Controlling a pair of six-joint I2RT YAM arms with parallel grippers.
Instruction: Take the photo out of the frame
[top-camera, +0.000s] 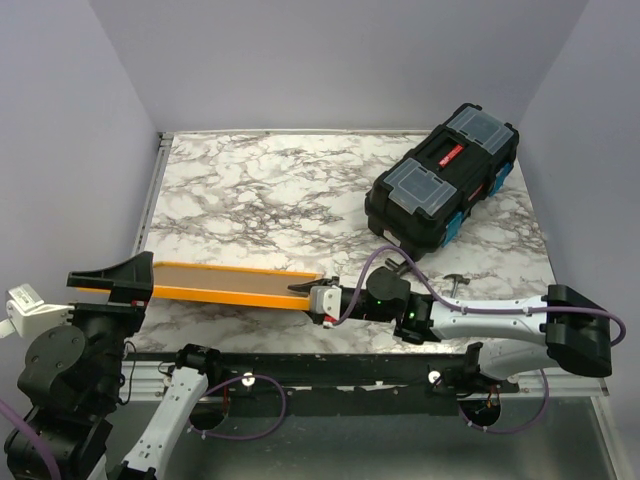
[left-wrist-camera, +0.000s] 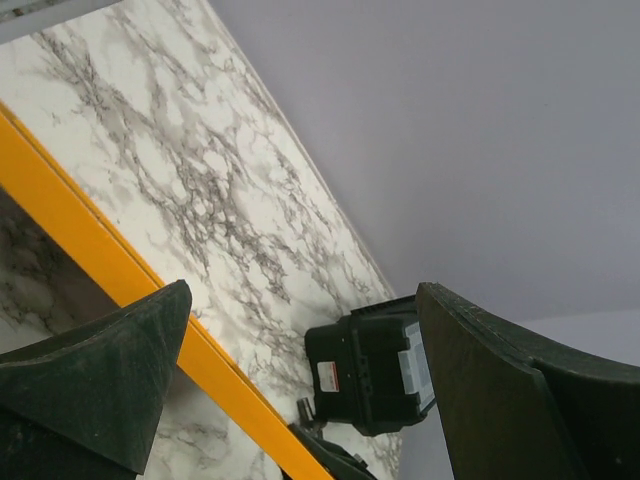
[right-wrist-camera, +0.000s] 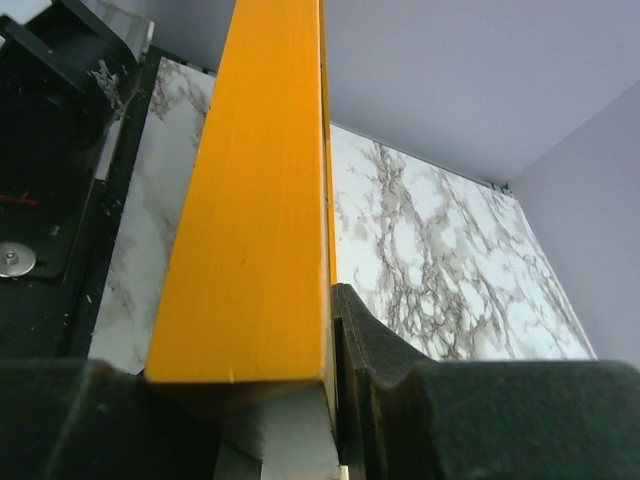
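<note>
The orange frame hangs almost edge-on over the table's front, a tan surface showing between its orange edges. The photo's sunset face is out of view. My right gripper is shut on the frame's right end; in the right wrist view the orange bar runs up from between the closed fingers. My left gripper is open at the frame's left end. In the left wrist view its gripper has wide-spread fingers, and the frame passes by the left finger.
A black toolbox with clear lid compartments stands at the back right of the marble table; it also shows in the left wrist view. A small metal piece lies near the right arm. Walls close the back and sides.
</note>
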